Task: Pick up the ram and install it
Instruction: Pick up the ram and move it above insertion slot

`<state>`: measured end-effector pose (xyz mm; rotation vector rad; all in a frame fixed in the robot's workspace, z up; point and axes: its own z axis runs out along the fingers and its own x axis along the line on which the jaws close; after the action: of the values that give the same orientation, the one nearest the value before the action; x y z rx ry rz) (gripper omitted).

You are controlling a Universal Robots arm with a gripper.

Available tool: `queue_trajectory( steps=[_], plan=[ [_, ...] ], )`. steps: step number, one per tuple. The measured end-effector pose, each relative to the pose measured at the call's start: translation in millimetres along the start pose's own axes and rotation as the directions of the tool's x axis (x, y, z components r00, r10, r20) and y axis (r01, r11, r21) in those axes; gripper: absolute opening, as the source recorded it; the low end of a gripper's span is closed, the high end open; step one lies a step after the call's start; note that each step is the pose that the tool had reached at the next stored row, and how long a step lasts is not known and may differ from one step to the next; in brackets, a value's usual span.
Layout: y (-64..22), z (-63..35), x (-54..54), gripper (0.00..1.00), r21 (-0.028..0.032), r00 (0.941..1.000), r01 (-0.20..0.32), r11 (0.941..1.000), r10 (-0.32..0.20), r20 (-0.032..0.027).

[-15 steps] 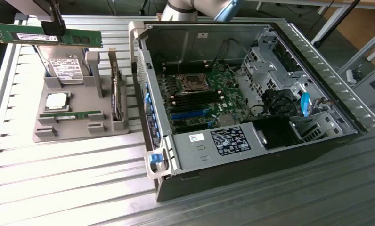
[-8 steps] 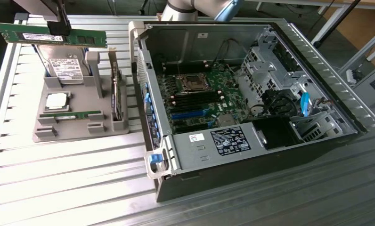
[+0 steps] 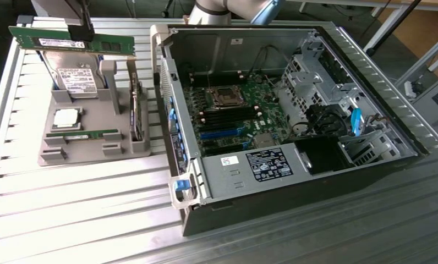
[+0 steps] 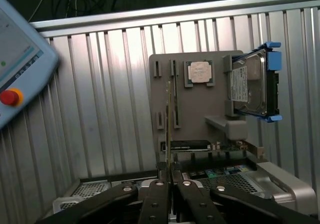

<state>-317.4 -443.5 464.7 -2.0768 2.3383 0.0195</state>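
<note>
ram (image 3: 72, 41) was green, dark chips, white label | end effector (image 4: 169, 174) was black | holder (image 3: 87, 149) was plain grey | hard drive (image 4: 249, 84) was silver, white label, blue brackets | worktop (image 3: 72, 203) was silvery, ribbed in stripes | motherboard (image 3: 237, 107) was green | button (image 4: 10, 97) was red

The case wall (image 3: 162, 71) stands between the gray holder (image 3: 87, 146) and the open motherboard bay (image 3: 237, 118).

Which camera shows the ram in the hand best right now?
The exterior view. There the ram shows its long green face and white label, clamped in the hand above the grey holder. The wrist view shows it edge-on, a thin strip rising out of the hand.
</note>
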Motion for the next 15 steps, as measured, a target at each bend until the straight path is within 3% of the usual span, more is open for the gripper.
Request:
queue_trajectory(
  steps=[15],
  plan=[
    [-21.7, 0.0, -2.6, 0.11, -0.0105, 1.0000, 0.000, 0.9999, 0.000, -0.0013]
  ],
)
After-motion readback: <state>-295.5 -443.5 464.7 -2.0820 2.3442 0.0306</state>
